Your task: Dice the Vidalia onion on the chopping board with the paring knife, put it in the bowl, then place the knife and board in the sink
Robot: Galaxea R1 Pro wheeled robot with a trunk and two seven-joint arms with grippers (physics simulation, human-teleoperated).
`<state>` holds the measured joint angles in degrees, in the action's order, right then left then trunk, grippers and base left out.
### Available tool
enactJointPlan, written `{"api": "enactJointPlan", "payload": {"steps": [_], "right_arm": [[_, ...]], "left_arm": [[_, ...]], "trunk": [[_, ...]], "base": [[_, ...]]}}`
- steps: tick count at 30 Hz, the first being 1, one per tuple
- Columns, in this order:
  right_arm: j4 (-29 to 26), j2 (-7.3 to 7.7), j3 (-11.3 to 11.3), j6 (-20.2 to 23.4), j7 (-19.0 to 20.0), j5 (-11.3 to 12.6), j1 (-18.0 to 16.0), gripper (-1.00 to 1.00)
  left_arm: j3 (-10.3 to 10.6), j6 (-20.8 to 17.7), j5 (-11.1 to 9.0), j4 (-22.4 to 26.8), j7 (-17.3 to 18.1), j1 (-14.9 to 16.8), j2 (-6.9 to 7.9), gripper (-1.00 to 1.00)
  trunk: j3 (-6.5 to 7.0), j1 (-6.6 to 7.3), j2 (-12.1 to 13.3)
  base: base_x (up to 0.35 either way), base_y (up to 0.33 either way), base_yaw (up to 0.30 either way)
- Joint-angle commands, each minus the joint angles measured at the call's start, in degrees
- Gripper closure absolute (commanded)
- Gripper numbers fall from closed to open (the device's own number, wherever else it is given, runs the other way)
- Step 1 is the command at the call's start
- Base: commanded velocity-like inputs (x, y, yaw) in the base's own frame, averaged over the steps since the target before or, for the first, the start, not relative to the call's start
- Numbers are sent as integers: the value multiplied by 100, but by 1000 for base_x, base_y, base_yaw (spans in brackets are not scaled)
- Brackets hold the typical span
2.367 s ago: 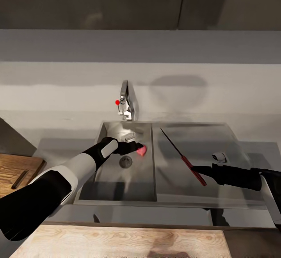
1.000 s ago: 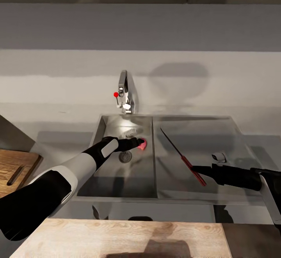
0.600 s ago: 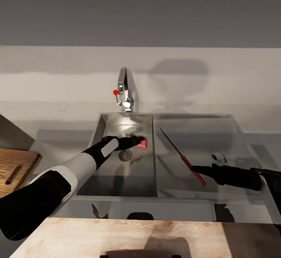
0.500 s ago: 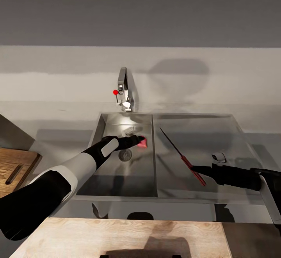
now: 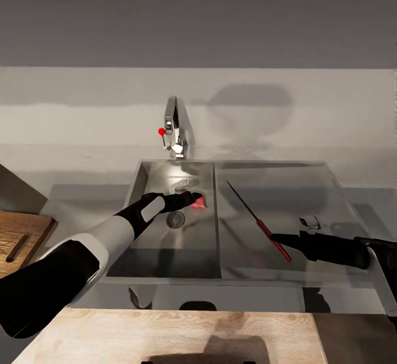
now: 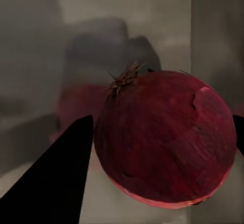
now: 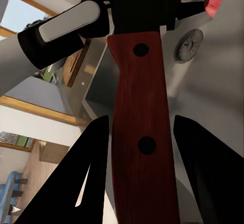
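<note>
Onion (image 5: 200, 202) sits down in the basin of the sink (image 5: 148, 179), near its right wall and just past the drain (image 5: 175, 219), below the tap (image 5: 173, 127).

At my far left I see the corner of the chopping board (image 5: 22, 234) on the grey bench (image 5: 77, 201), its slot handle showing. My left arm reaches from there into the basin, and the left end effector (image 5: 193, 198) is at the onion. In the left wrist view the dark red onion (image 6: 165, 140) lies between the two fingers (image 6: 61, 175), with its dry tuft up; the fingers stand apart on either side of it, and I cannot tell whether they touch its skin.

Further right, over the flat drainboard (image 5: 298, 187), my right end effector (image 5: 281, 239) is clamped on the red handle of the paring knife (image 5: 256, 220), whose dark blade points away toward the back wall. In the right wrist view the handle (image 7: 142, 132) runs between the two fingers (image 7: 81, 178), with two dark rivets on it.
</note>
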<state>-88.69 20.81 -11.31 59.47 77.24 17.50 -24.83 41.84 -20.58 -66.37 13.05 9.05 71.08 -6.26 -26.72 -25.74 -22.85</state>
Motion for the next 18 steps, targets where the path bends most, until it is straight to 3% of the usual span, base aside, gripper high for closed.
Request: {"api": "enactJointPlan", "payload": {"steps": [1,13,18], "right_arm": [[1,2,-2,53,29,16,-4,100],[1,2,1,53,28,12,-4,100],[1,2,12,53,28,9,-4,100]], "left_arm": [[105,-7,30,-20,30,2,22,100],[105,-5,12,-24,80,0,205,100],[105,0,2,-37,465,2,308,100]], "trunk": [[0,-4,-7],[112,-4,-7],[159,-4,-7]], "base": [[0,0,-92],[0,0,-96],[0,0,-96]]}}
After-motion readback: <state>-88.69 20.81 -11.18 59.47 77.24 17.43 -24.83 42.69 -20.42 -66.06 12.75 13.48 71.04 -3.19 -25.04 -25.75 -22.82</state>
